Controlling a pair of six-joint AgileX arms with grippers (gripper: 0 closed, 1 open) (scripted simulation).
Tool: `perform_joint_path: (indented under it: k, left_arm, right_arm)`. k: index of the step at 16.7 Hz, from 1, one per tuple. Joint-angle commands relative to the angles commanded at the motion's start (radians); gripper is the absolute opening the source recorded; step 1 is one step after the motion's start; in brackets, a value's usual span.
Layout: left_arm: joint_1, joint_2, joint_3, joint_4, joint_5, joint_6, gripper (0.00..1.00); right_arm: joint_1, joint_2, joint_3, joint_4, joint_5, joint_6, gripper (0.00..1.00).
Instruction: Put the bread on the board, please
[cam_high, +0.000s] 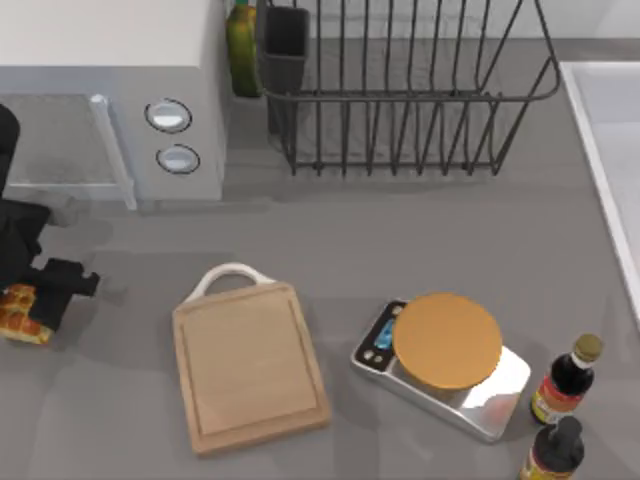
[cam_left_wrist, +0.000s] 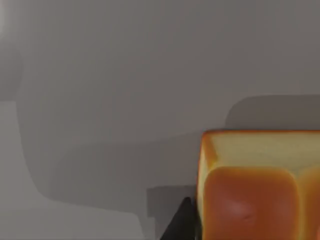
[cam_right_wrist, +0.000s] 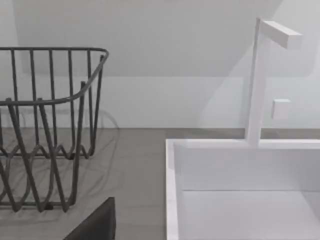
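**Bread at the left edge, board waiting bare**

Closest to us, in the left wrist view, sits the bread: one small loaf with a browned top and yellow sides, and a dark fingertip just beside it. From above, we find the bread at the far left edge of the table, with our left gripper right over it. We judge the fingers to be pinching the loaf, since one dark finger hugs its side, though the far finger stays hidden from us.

As for progress, we read the task as barely past its first step. The loaf is in hand or very nearly so, but it is well apart from the board, which lies bare in the middle of the table, its white loop handle pointing toward the microwave. What is left: lift, carry rightward across the table, and set the loaf down inside the groove.

Our right arm is parked off toward the sink; its wrist view looks at the dish rack and the white basin, and we cannot tell how its fingers stand.

Counting: one bread, one board, one scale with a round orange platter, one dish rack, one microwave, two dark sauce bottles at the lower right, one green bottle to the right of the microwave.
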Motion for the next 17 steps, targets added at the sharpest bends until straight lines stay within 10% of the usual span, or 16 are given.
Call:
perform_joint_path:
  k: [17]
  left_arm:
    - [-0.014,-0.250,0.165,-0.335,-0.011,-0.019,0.00]
  right_arm:
    - [0.000,0.000,0.000,0.000,0.000,0.000,1.00]
